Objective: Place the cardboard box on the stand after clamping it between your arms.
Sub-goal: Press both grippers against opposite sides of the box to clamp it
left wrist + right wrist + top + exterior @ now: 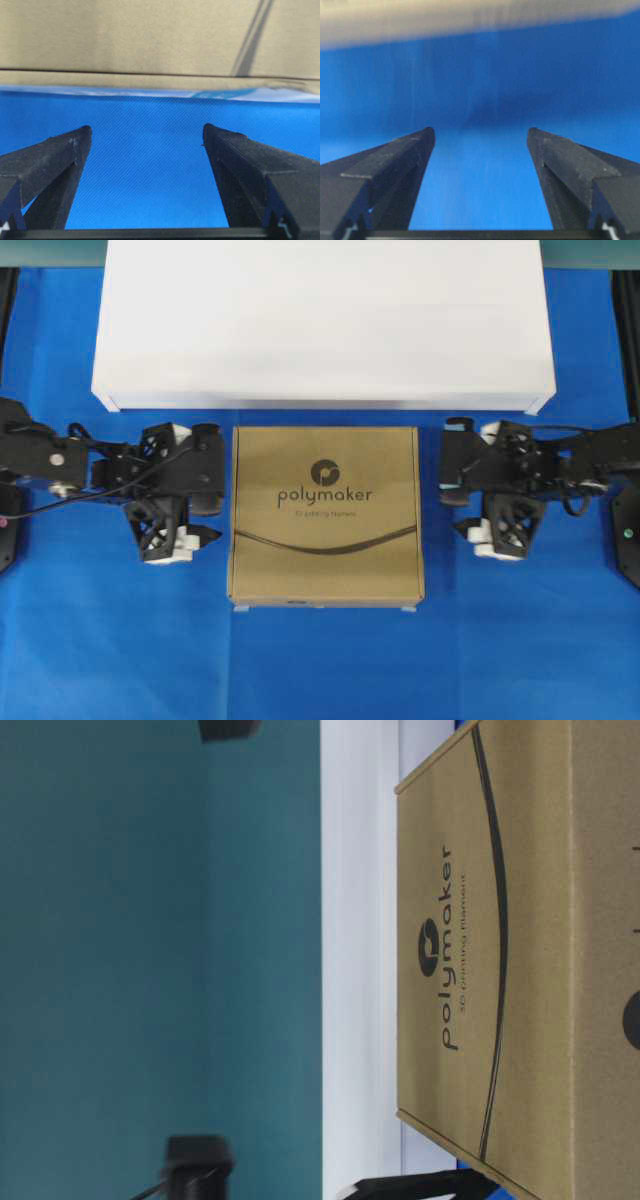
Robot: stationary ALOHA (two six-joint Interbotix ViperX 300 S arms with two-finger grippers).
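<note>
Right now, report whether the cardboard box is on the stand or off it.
Off. The cardboard box lies flat on the blue cloth, in front of the white stand.

The wide, low white rectangular stand [320, 330] is cut off by the overhead picture's far edge, and both black robot arms run off at its left and right edges. In the table-level view the flat square brown cardboard box [520, 960] is cropped on three sides, with two dark blurred shapes too vague to name. The right wrist view shows the box only as a blurred tan band [470, 20]; the left wrist view crops it too [150, 40].
</note>
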